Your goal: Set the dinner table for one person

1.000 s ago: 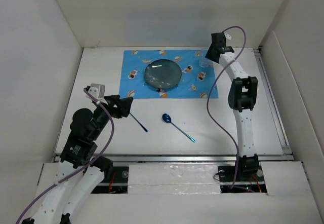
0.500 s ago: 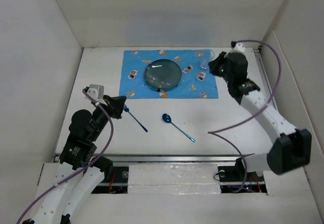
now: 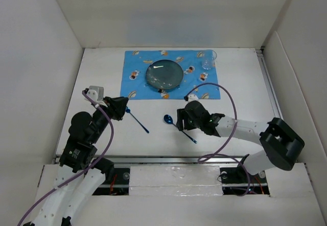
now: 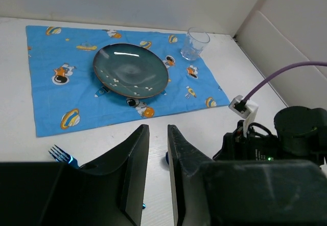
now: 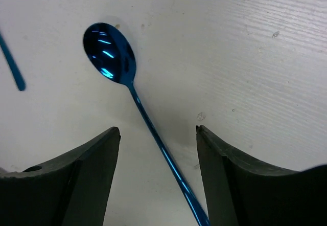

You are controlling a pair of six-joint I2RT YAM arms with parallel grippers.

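On the white dinner table (image 3: 245, 98) a blue spoon (image 3: 179, 126) lies in front of the blue placemat (image 3: 138, 83), and a blue fork (image 3: 138, 120) lies to its left. My right gripper (image 3: 182, 119) is low over the spoon and open. In the right wrist view its fingers (image 5: 92, 170) stand on either side of the spoon's handle (image 5: 163, 154), with the bowl (image 5: 109, 52) ahead of them. My left gripper (image 3: 124, 109) hovers by the fork's tines (image 4: 60, 155). Its jaws stand a narrow gap apart, with nothing between them.
A dark teal plate (image 3: 164, 75) sits in the middle of the placemat, and a clear glass (image 3: 208, 60) stands at the mat's far right corner. White walls enclose the table on the left, back and right. The right arm's purple cable (image 3: 225, 108) loops above the table.
The right arm has swung from beside the glass at the far right down to the spoon in front of the placemat. The left gripper's jaws stand narrower than a second ago.
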